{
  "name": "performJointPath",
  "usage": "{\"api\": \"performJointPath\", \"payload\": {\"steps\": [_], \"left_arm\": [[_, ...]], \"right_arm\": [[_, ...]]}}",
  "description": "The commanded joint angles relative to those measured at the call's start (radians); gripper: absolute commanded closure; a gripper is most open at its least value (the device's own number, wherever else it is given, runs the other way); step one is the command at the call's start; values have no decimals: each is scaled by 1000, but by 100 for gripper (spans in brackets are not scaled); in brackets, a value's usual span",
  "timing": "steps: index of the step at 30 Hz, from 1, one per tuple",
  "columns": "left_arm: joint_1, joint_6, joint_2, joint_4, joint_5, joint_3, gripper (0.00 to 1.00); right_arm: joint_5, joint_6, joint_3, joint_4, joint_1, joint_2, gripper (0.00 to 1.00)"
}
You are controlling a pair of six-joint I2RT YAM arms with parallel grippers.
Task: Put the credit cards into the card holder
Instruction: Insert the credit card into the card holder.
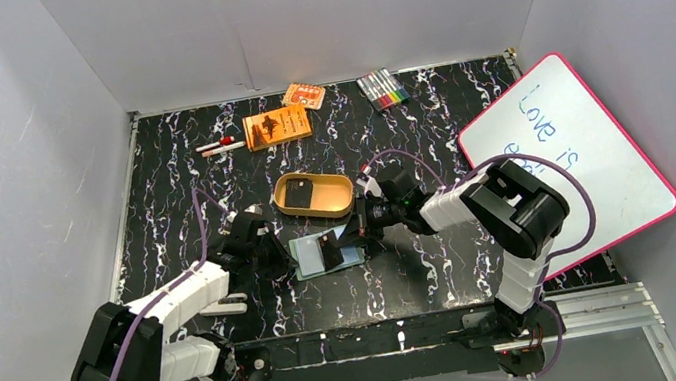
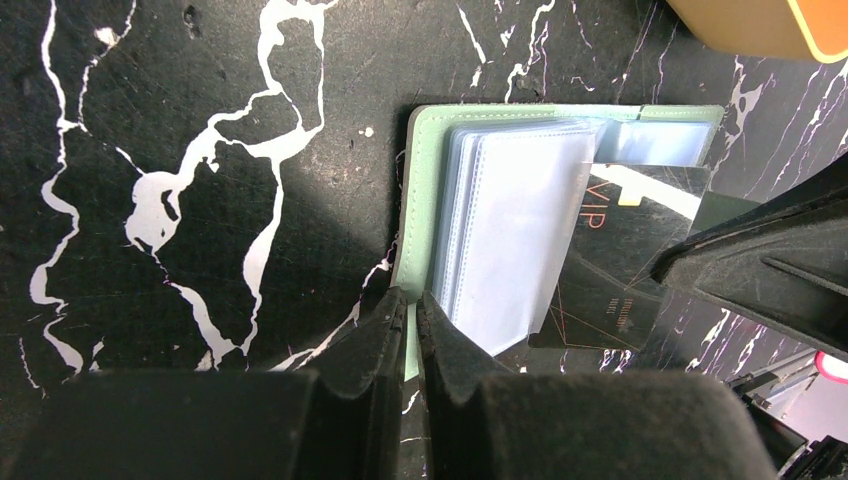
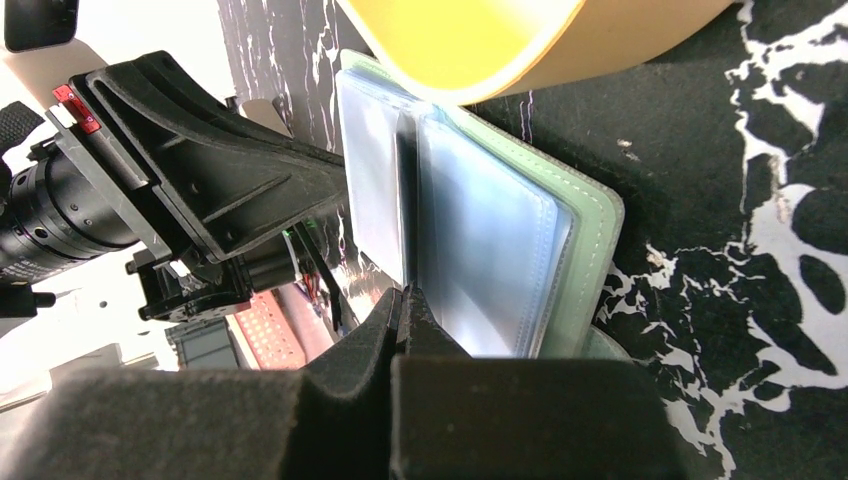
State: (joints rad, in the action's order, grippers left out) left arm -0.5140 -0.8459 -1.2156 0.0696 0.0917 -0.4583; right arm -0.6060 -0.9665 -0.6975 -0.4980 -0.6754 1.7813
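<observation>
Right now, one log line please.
left gripper shut on card holder | right gripper shut on credit card | second card in tin

The worktop (image 2: pixel 200 120) is being shown as matt black with white veining. The card holder (image 2: pixel 425 170) is being presented with a pale green, leather-like stitched cover and clear glossy plastic sleeves (image 2: pixel 520 220). The credit card (image 2: pixel 620 270) is being seen as glossy black plastic. The left claw (image 2: pixel 412 305) is being rendered in matt, rough black plastic.

Lab robot cell: white panel walls (image 1: pixel 317 12) rnd marbled table (image 1: pixel 428 278), metal mounting rail (image 1: pixel 584 310) at near edge.
</observation>
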Motion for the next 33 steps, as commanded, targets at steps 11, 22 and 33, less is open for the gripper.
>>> {"api": "performJointPath", "payload": {"steps": [11,22,33], "left_arm": [[0,5,0,15,6,19,93],[0,4,2,13,8,21,93],[0,4,-4,7,10,20,93]], "right_arm": [[53,-42,8,-105,-6,3,100],[23,-37,1,-119,-9,29,100],[-41,-34,-1,-120,-34,55,100]]}}
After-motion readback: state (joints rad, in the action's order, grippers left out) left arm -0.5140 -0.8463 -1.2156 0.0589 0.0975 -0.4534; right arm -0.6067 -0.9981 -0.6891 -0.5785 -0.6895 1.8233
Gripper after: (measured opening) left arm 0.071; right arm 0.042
